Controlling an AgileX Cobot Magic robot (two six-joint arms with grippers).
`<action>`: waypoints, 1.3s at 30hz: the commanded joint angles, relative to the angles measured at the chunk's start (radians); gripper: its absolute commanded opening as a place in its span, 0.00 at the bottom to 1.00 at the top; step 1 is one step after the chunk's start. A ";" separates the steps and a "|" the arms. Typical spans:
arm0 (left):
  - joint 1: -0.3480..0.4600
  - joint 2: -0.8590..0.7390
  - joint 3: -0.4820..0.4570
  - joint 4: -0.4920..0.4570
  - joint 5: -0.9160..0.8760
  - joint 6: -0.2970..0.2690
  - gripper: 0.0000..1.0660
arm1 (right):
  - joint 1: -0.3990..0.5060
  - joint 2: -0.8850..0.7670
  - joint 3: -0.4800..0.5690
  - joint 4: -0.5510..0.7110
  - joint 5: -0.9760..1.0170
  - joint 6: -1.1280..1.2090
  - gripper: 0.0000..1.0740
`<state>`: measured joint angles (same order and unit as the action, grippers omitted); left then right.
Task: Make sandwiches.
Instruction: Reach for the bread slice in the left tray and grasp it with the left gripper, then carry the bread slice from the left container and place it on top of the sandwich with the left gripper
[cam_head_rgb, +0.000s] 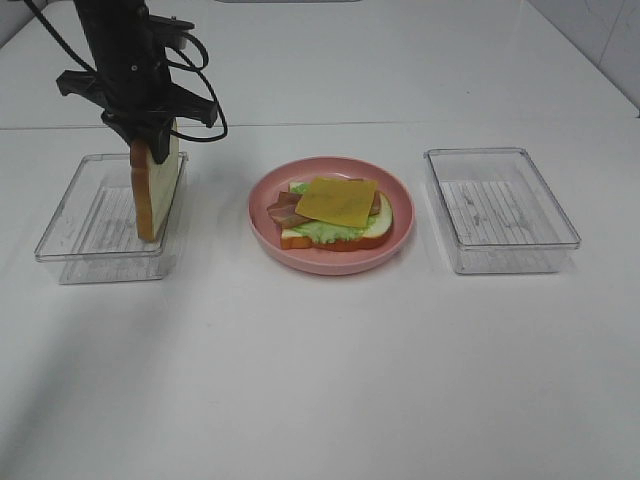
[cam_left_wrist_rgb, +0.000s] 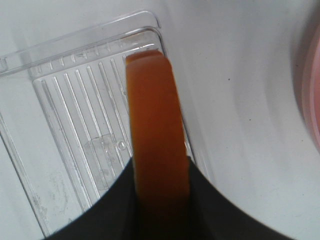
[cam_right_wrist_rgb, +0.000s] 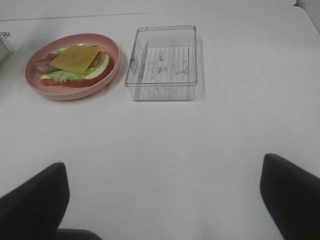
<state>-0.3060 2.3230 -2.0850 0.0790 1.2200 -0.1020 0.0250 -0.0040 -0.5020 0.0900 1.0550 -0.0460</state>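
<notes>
On the round pink plate (cam_head_rgb: 330, 262) lies an open stack (cam_head_rgb: 335, 212): one white bread slice with lettuce, bacon strips and a yellow cheese slice (cam_head_rgb: 337, 200) on top. The same stack (cam_right_wrist_rgb: 75, 67) shows in the right wrist view. A second bread slice (cam_head_rgb: 155, 190) stands on edge in the left clear tray (cam_head_rgb: 70, 240). My left gripper (cam_head_rgb: 152, 140) is shut on its top edge; the left wrist view shows its orange-brown crust (cam_left_wrist_rgb: 155, 130) between the fingers (cam_left_wrist_rgb: 117, 205). My right gripper (cam_right_wrist_rgb: 162, 165) is open over bare table, holding nothing, and is out of the exterior high view.
A second clear tray (cam_head_rgb: 500, 210) stands right of the plate and holds nothing; the right wrist view shows it (cam_right_wrist_rgb: 162, 62) beside the plate (cam_right_wrist_rgb: 75, 92). White table surrounds everything.
</notes>
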 joint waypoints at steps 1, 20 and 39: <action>-0.001 0.001 -0.002 0.000 0.057 -0.011 0.00 | -0.005 -0.023 0.001 0.006 -0.005 -0.013 0.92; -0.001 -0.225 0.023 -0.108 0.057 -0.089 0.00 | -0.005 -0.023 0.001 0.006 -0.005 -0.013 0.92; -0.001 -0.107 0.023 -0.868 -0.080 0.265 0.00 | -0.005 -0.023 0.001 0.006 -0.005 -0.013 0.92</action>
<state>-0.3060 2.1930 -2.0670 -0.6940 1.1940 0.1220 0.0250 -0.0040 -0.5020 0.0900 1.0550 -0.0460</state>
